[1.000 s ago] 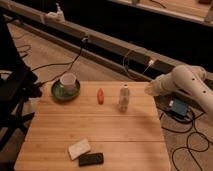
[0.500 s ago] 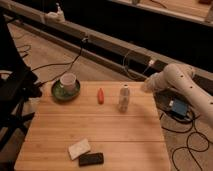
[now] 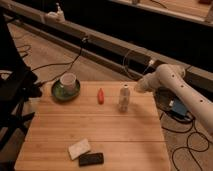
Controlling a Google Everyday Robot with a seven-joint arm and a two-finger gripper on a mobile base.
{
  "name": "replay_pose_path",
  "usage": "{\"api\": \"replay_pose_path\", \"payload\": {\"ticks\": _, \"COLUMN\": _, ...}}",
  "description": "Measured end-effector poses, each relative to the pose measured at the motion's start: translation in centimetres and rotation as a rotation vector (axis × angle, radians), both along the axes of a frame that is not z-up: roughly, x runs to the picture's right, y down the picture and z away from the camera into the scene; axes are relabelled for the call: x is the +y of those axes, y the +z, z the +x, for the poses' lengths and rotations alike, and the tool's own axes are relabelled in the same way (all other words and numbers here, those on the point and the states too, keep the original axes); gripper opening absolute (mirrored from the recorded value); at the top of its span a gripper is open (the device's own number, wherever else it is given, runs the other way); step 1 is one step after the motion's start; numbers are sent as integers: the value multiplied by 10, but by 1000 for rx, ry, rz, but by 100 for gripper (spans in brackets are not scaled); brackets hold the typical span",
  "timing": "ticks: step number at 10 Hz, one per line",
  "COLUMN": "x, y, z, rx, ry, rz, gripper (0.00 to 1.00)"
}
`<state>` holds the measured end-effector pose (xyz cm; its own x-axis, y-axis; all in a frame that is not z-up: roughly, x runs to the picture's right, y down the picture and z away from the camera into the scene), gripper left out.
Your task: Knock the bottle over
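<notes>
Bottle (image 3: 124,97) upright on wooden table (image 3: 60,130), toward table's 2 o'clock corner, near far and right edges. Gripper (image 3: 138,87) just beside bottle at its 2 o'clock, level with cap; contact unclear; jaw state cannot be told.

Best push: sweep high on body toward 9 o'clock, tipping bottle inward, not off edge.

Orange-red object (image 3: 100,95) near at 9 o'clock. White cup (image 3: 68,80) on green saucer (image 3: 56,92) farther. Open board toward 6 o'clock.

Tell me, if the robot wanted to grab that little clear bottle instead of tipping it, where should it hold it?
Probably around the middle of the body, coming in level from the right. The bottle stands upright and slim on the table, and the gripper sits just right of it, near its top.
</notes>
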<state>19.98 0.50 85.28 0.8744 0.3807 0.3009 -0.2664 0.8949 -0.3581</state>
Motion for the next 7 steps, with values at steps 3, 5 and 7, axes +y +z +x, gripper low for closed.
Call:
{"api": "replay_pose_path", "payload": {"ticks": 3, "x": 11, "y": -15, "z": -30, "rx": -91, "ry": -18, "rz": -17, "gripper": 0}}
{"api": "replay_pose_path", "payload": {"ticks": 5, "x": 24, "y": -30, "z": -51, "rx": -168, "ry": -36, "rz": -46, "gripper": 0}}
{"api": "replay_pose_path", "payload": {"ticks": 7, "x": 32, "y": -42, "z": -66, "rx": -231, "ry": -46, "rz": -64, "gripper": 0}}
